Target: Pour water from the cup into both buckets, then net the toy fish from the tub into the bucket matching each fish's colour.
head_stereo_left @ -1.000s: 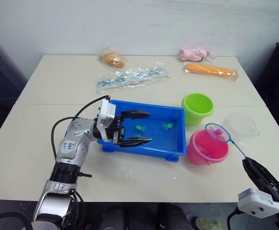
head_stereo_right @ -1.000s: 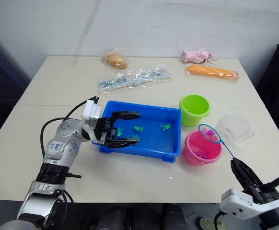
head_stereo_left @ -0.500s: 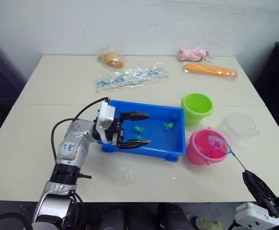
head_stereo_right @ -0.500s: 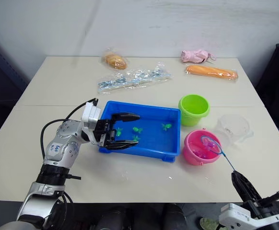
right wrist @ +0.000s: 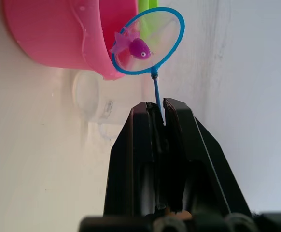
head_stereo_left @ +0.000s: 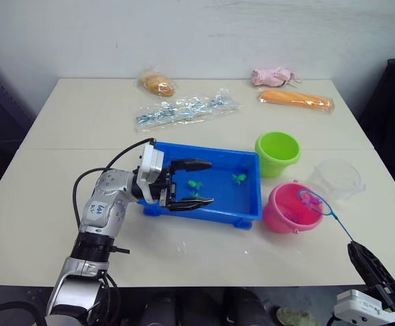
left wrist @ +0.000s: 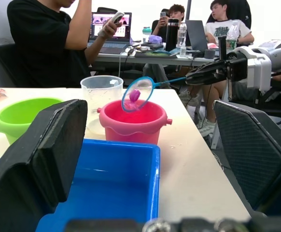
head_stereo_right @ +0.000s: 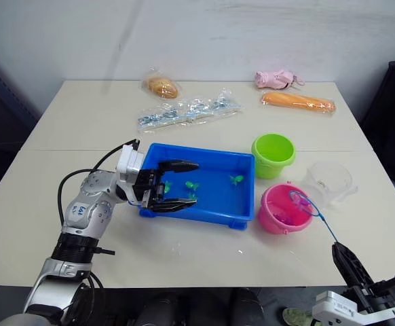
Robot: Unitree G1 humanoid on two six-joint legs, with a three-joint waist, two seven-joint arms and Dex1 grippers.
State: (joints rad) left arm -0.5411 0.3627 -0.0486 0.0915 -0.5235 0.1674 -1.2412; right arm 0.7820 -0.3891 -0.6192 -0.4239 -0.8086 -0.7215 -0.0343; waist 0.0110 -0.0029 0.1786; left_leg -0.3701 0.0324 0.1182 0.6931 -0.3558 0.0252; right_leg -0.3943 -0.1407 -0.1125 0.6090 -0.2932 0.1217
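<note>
Net [head_stereo_left: 313,201] hoop sits over the far right rim of the pink bucket [head_stereo_left: 289,210] in the left eye view, its thin handle running down to the right gripper [head_stereo_left: 364,261] near the frame's lower corner. What lies in the mesh is too small to read here. The blue tub [head_stereo_left: 248,204] is left of the pink bucket on the pale surface [head_stereo_left: 82,129], with green fish [head_stereo_left: 239,178] inside; the lime bucket [head_stereo_left: 277,152] stands behind the pink one and the clear cup [head_stereo_left: 336,178] is to their right. The left gripper [head_stereo_left: 194,183] has its fingers spread wide over the tub's near left end, holding nothing.

The right eye view gives the same layout; packaged items [head_stereo_right: 189,108] lie along the far edge of the surface.

The left wrist view shows what the head views cannot: a purple-pink fish [left wrist: 134,94] resting in the net above the pink bucket, the hoop tilted. Seated people [left wrist: 49,38] are behind at desks. The tub's interior is mostly cut off.

The right wrist view shows the two black fingers [right wrist: 140,159] clamped tight on the handle, the fish in the mesh beside the pink bucket's rim. The cup is partly hidden behind the gripper.
</note>
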